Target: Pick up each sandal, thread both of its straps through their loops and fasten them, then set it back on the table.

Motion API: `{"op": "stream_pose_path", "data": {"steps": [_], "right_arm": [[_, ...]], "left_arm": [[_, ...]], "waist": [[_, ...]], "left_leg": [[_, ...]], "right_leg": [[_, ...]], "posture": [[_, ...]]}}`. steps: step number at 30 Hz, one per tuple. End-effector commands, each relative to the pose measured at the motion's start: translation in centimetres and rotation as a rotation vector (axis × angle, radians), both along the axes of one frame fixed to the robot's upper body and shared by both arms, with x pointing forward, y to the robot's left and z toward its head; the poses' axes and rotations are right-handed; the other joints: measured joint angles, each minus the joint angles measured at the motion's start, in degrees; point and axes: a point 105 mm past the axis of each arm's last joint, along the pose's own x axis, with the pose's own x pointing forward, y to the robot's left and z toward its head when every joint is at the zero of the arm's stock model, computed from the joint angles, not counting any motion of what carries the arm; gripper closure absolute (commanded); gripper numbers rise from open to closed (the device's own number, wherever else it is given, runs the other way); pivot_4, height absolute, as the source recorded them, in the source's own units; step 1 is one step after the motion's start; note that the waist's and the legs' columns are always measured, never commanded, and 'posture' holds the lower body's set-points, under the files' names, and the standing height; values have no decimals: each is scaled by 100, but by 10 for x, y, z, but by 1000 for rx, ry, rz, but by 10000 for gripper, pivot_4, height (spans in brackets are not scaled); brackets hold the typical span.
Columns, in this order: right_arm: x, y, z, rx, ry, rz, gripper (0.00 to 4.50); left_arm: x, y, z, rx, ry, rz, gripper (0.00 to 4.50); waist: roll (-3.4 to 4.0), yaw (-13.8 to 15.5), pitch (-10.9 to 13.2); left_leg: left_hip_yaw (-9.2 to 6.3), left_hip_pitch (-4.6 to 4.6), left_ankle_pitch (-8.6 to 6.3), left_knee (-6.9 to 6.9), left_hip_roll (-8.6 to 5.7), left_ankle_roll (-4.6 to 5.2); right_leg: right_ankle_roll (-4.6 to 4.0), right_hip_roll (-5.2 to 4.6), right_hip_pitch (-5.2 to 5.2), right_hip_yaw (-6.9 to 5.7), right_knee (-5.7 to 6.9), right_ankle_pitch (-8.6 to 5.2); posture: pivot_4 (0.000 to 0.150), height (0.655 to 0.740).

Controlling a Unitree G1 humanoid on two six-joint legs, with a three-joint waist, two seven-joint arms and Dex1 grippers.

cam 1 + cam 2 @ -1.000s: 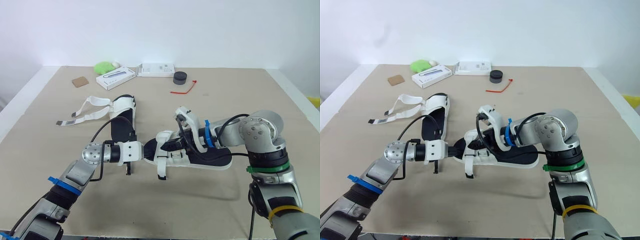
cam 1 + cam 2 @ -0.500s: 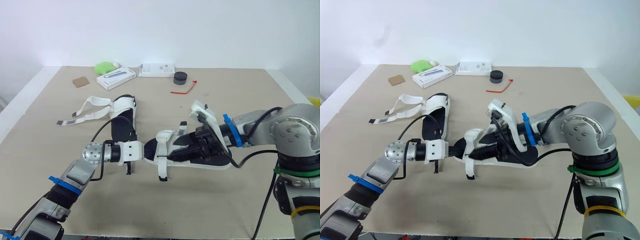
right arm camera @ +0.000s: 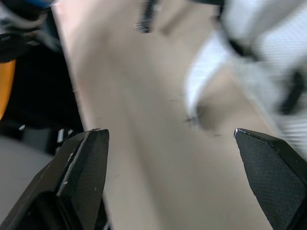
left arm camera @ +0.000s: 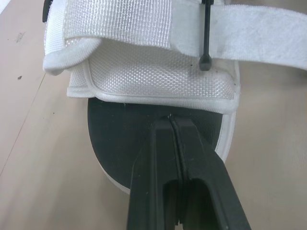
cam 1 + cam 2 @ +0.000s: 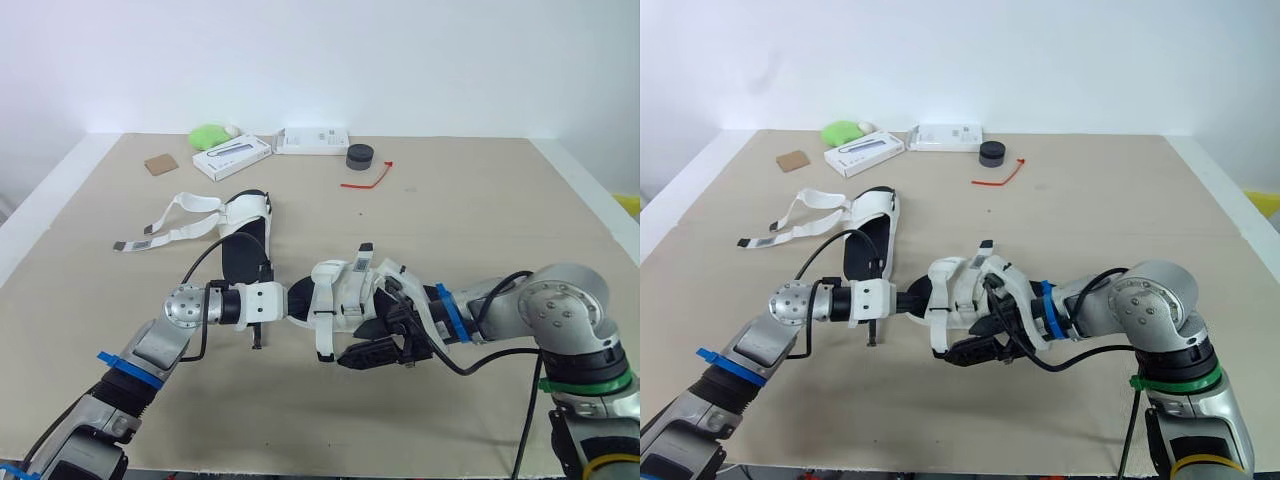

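Observation:
A white-strapped sandal (image 5: 336, 290) with a black sole lies on the table's middle. My left gripper (image 5: 290, 303) is shut and presses on its toe; in the left wrist view the fingertips (image 4: 171, 120) lie on top of the black sole (image 4: 120, 139) below the front strap (image 4: 144, 19). My right gripper (image 5: 375, 330) stands wide open at the sandal's near side with nothing between its fingers (image 3: 91, 158), and it hides the heel end. In the right wrist view the sandal (image 3: 268, 52) is a blur. The second sandal (image 5: 246, 235) lies flat behind, its straps (image 5: 175, 215) loose and spread to the left.
Along the back edge sit a green object (image 5: 208, 133), two white boxes (image 5: 232, 156) (image 5: 312, 139), a black round puck (image 5: 360, 155), a red tie (image 5: 366, 178) and a brown card (image 5: 159, 163). Bare tabletop (image 5: 500, 220) stretches on the right.
My right gripper opened, let go of the sandal's top and swung down to its near side. The left gripper stayed shut, pressing on the toe.

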Motion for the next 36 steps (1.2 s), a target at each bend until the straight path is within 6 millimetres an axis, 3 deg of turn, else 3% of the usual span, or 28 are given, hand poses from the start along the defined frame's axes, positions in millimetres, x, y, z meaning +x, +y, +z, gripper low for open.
{"op": "stream_pose_path", "data": {"steps": [1,13,15,16,17,18,19,20,23,25,27,36], "right_arm": [[10,8,6,38,-25,-34,78],[20,23,5,56,-51,-90,78],[24,28,5,59,-59,-102,6091],[25,30,5,63,-61,-107,6091],[26,32,4,67,-63,-116,9652],[26,33,3,66,-64,-119,16704],[27,33,3,65,-64,-123,16704],[27,33,2,63,-64,-126,21843],[25,31,0,51,-60,-119,27873],[22,29,-3,39,-52,-106,38693],[16,27,-6,11,-40,-66,44430],[-4,27,-15,-58,-15,62,44430]], "left_arm": [[-8,16,-43,134,141,47,45000],[-10,14,-43,121,150,52,45000],[-8,13,-41,116,150,53,45000],[-8,12,-41,116,149,52,45000],[-8,12,-41,115,148,52,45000],[-8,11,-41,114,148,52,45000],[-8,11,-40,113,148,53,45000],[-8,11,-40,113,148,53,45000],[-8,12,-41,117,148,53,45000],[-8,14,-41,119,149,55,45000],[-8,14,-42,121,149,56,45000],[-8,14,-43,124,152,59,45000]], "waist": [[0,-1,0],[1,-4,0],[1,-4,0],[1,-4,0],[2,-5,0],[2,-5,0],[2,-4,0],[2,-5,0],[2,-4,0],[2,-4,0],[2,-3,0],[3,-3,0]], "left_leg": [[1,-1,0,0,0,0],[-1,-2,3,0,14,4],[-1,-1,3,0,13,4],[-1,0,3,0,13,4],[0,0,3,0,13,4],[-1,0,3,0,13,4],[-1,2,3,0,13,4],[-5,5,3,0,13,4],[-5,7,3,0,12,4],[-3,6,3,0,11,4],[-3,6,3,0,10,4],[-7,6,3,-1,10,4]], "right_leg": [[0,-1,0,1,0,1],[-2,21,0,4,2,5],[-2,21,-1,6,2,5],[-2,21,-1,6,2,5],[-3,22,-1,7,2,5],[-3,23,-1,7,2,6],[-4,23,-1,8,2,6],[-5,24,-4,8,2,7],[-5,24,-5,11,1,6],[-5,21,-5,11,0,6],[-5,21,-5,11,-1,6],[-6,23,-4,10,-2,3]], "posture": [[1500,7400],[1500,7400],[1500,7400],[1500,7400],[1500,7400],[1500,7400],[1500,7400],[1500,7400],[1500,7400],[1500,7400],[1500,7400],[1500,7400]]}}
